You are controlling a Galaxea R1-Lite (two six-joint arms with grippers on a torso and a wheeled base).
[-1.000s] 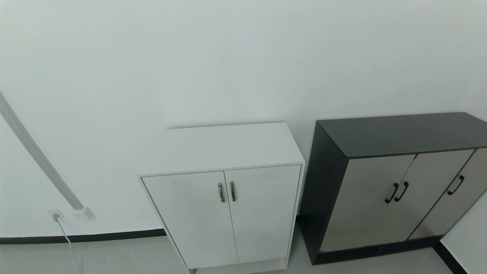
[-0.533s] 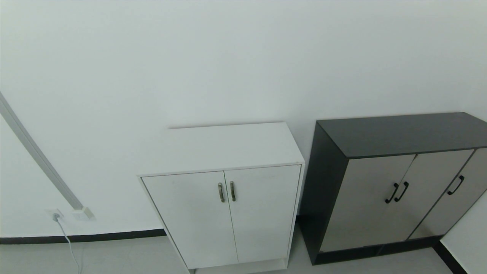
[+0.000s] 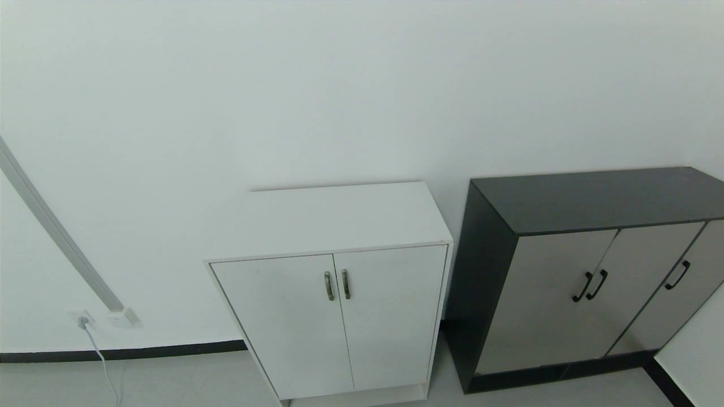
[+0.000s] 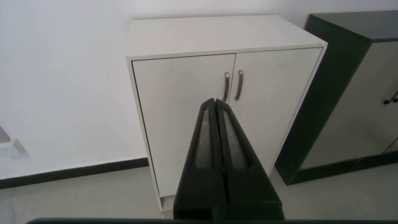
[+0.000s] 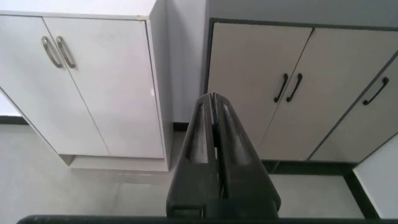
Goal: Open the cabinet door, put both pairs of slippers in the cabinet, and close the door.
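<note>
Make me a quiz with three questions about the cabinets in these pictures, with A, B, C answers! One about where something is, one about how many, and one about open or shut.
1. Where does the black cabinet stand?
A. On the robot's right of the white cabinet
B. On top of the white cabinet
C. On the robot's left of the white cabinet

2. How many handles are on the white cabinet's doors?
A. One
B. Two
C. Four

3. How are the white cabinet's doors?
A. Both wide open
B. One open, one shut
C. Both shut

Answers:
1 A: the head view shows it on the floor just to the right of the white one.
2 B: two metal handles sit side by side where the doors meet.
3 C: both doors lie flat against the front, and nothing inside shows.
</note>
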